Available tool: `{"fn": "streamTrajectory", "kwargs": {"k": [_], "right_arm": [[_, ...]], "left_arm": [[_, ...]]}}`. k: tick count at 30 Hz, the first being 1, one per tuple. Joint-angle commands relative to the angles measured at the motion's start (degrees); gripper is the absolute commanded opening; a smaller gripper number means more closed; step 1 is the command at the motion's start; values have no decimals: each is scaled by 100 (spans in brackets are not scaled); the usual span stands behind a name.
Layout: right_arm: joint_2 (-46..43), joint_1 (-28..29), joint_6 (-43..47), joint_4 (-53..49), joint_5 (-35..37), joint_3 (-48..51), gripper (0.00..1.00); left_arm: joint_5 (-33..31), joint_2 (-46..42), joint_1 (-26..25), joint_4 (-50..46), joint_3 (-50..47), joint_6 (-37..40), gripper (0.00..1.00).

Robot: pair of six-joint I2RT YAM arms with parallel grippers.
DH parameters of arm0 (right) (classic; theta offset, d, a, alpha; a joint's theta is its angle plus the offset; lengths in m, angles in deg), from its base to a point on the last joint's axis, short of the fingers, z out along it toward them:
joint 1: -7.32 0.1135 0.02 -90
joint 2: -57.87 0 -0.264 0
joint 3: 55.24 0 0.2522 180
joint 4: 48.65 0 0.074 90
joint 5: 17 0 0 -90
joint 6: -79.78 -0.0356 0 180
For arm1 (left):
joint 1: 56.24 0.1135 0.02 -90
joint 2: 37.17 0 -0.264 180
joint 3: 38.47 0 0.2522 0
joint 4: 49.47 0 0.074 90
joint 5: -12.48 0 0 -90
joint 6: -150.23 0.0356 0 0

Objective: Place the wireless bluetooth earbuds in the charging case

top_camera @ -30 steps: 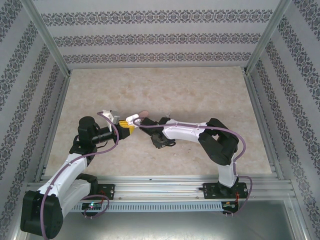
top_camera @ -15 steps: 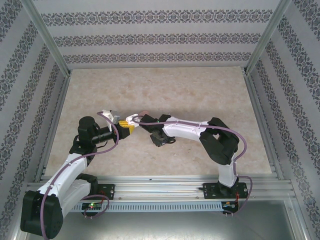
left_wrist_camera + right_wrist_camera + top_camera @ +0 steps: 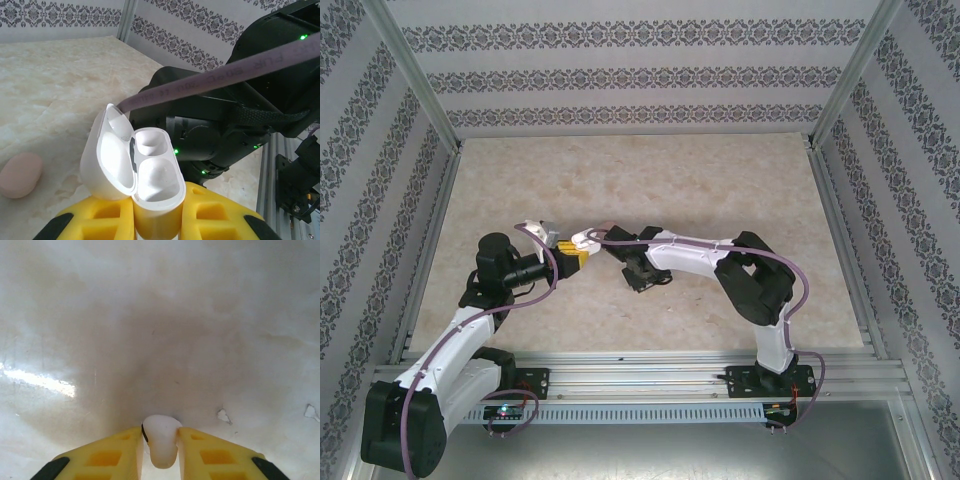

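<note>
My left gripper [image 3: 159, 198] is shut on the white charging case [image 3: 150, 165], holding it upright well above the table. The case's lid is flipped open to the left and both wells look bare. In the top view the case [image 3: 582, 240] sits at the tip of the left arm, with the right gripper [image 3: 605, 240] right beside it. In the right wrist view my right gripper [image 3: 160, 434] points down at the table, with its yellow fingers [image 3: 117, 450] pressed on both sides of a whitish earbud [image 3: 160, 444]. Whether that earbud touches the table I cannot tell.
A closed pale pink case [image 3: 20, 174] lies on the marble table [image 3: 720, 190] left of the white case. The right arm's black wrist [image 3: 215, 135] looms close behind the open case. Patterned walls [image 3: 640, 80] and metal posts fence the table.
The right arm has shifted a little left, toward the white case, covering most of the pink case from above. Its jaws have closed in on the earbud. The left arm has stayed still.
</note>
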Motion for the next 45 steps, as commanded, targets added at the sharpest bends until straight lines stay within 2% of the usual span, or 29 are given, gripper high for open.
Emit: {"fn": "streamTrajectory", "kwargs": {"k": [1,6,12,22,29,33,37,45], "right_arm": [[94,-61,48,77,-80,-36,21],[-208,-137,-68,316,-225,256,16],[-1157,-324,-431,894,-436,1008,13],[-3563,-347,-1164,1615,-416,1971,12],[-5098,159,-1026,2226,-313,2053,10],[-5202,536,-805,2533,-426,1761,10],[-4865,846,-503,2647,-594,1331,10],[-4359,890,-191,2913,-773,1134,10]], "left_arm": [[258,-33,-95,9,0,116,5],[285,-30,-101,44,8,90,5],[337,9,-134,263,-1,-28,5],[177,4,-465,705,76,-74,5],[-84,272,-1018,856,306,136,4],[-273,554,-1399,1093,471,168,4],[-429,708,-1686,1084,653,242,4],[-612,709,-1946,751,821,511,4]]}}
